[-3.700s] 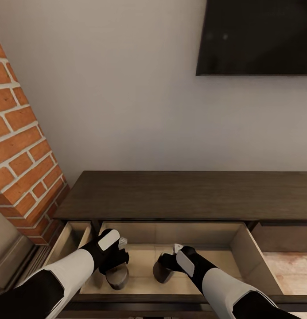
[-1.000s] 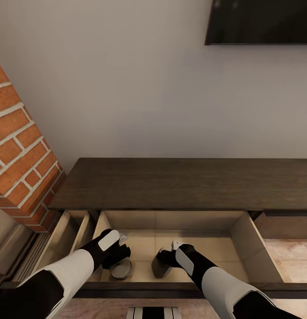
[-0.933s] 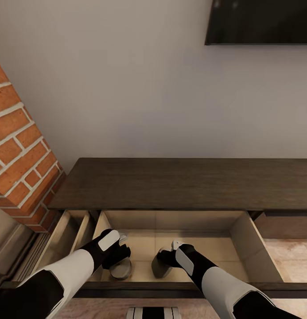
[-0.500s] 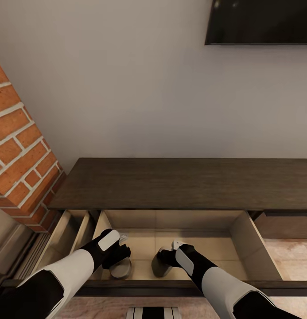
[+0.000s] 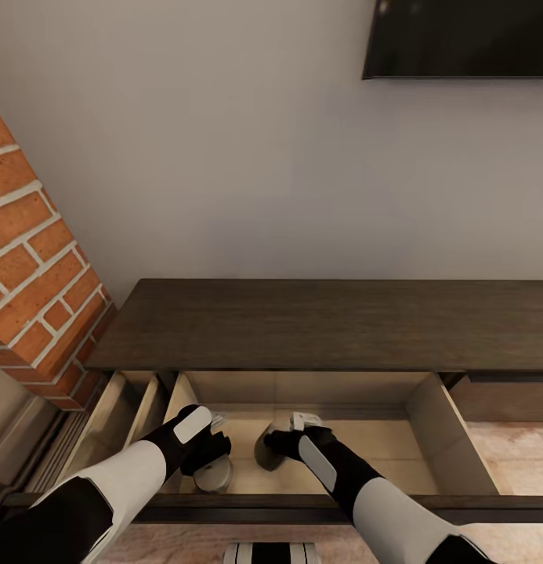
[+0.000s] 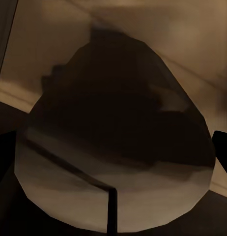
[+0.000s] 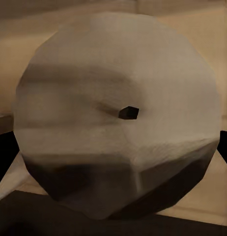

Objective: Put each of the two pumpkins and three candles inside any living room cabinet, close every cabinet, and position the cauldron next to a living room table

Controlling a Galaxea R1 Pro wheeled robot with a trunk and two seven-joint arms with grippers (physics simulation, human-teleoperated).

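While both arms reach down into the cabinet [image 5: 318, 325], its wide middle drawer [image 5: 451, 439] stands pulled out, and everything is placed here against that drawer. Left of it rises the red brick fireplace [image 5: 32, 266], with a narrower open drawer [image 5: 118, 415] between the two. Inside the wide drawer's left end, the left gripper [image 5: 212, 454] closes on the left candle [image 5: 214, 475], which stands upright on the pale drawer floor, flat top upward; the left wrist view shows this candle [image 6: 113, 162] with a dark finger at either side. Near the drawer's middle, the right gripper [image 5: 275, 448] pinches the right candle [image 5: 265, 454], tilted with its long axis leaning toward the left candle; the right wrist view shows its round end [image 7: 118, 123] with a small dark hole. Above the drawer hangs the black TV [image 5: 459, 39] on the grey wall; to its right lies light plank floor [image 5: 518, 462].
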